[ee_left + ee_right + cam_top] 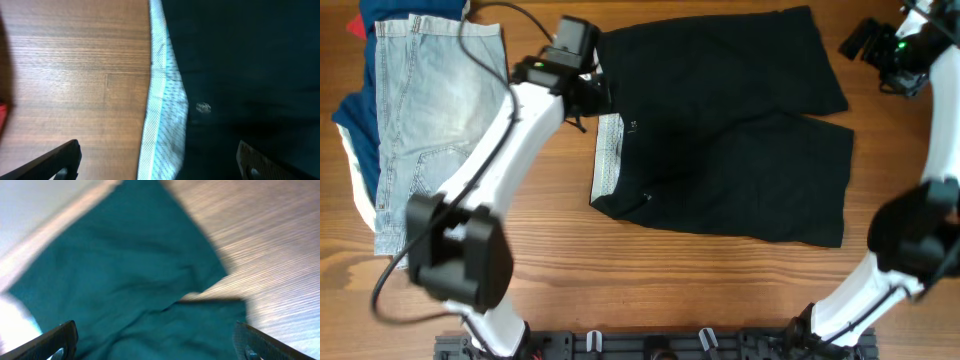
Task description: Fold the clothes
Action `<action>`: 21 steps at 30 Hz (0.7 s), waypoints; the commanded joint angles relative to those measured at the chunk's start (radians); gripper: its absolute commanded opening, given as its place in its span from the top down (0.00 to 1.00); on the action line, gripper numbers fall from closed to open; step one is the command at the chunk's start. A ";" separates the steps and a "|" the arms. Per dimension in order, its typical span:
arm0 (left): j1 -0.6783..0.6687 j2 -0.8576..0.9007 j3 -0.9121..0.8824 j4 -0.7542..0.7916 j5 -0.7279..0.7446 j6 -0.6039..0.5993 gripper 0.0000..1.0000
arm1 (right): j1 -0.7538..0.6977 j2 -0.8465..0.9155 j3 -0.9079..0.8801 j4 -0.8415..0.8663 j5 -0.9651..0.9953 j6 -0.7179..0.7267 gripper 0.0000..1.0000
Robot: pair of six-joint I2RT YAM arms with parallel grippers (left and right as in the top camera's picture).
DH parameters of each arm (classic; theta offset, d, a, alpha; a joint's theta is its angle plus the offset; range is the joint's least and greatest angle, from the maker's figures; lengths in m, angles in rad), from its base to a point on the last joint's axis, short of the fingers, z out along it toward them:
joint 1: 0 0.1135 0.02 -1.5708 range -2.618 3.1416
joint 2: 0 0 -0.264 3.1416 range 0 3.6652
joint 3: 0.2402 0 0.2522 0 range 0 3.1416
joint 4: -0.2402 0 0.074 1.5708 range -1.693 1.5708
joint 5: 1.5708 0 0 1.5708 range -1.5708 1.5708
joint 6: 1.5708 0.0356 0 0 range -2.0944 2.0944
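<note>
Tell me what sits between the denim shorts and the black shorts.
Seen from overhead, the left arm slants across the gap between the denim shorts and the black shorts; beneath and around it is only bare wooden table.

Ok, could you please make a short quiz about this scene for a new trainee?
1. True or false: the black shorts lie on top of the denim shorts.
2. The left hand is above which part of the black shorts? A) the waistband B) a leg hem C) the crotch
3. Fill in: the right hand is ___ (open or shut).
Key: 1 false; 2 A; 3 open.
</note>
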 commanded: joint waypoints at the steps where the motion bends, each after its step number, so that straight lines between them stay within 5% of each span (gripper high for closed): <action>1: 0.017 -0.127 0.001 -0.028 0.229 -0.008 0.00 | 0.003 -0.079 0.003 -0.058 -0.199 0.020 0.00; 5: 0.010 -0.131 0.001 -0.028 0.299 -0.010 0.00 | 0.003 -0.105 0.003 -0.135 -0.272 -0.036 0.01; 11: -0.008 -0.119 -0.008 -0.225 0.284 -0.145 0.00 | 0.016 -0.106 0.003 -0.370 -0.101 0.111 0.29; 17: -0.043 -0.119 -0.114 -0.312 0.141 -0.451 0.00 | 0.061 -0.108 0.003 -0.496 0.116 0.182 0.00; 19: -0.066 -0.119 -0.175 -0.220 0.127 -0.474 0.01 | 0.086 -0.108 0.003 -0.494 0.178 0.184 0.00; 21: -0.096 -0.118 -0.245 -0.021 0.127 -0.364 0.00 | 0.117 -0.107 0.003 -0.461 0.216 0.184 0.00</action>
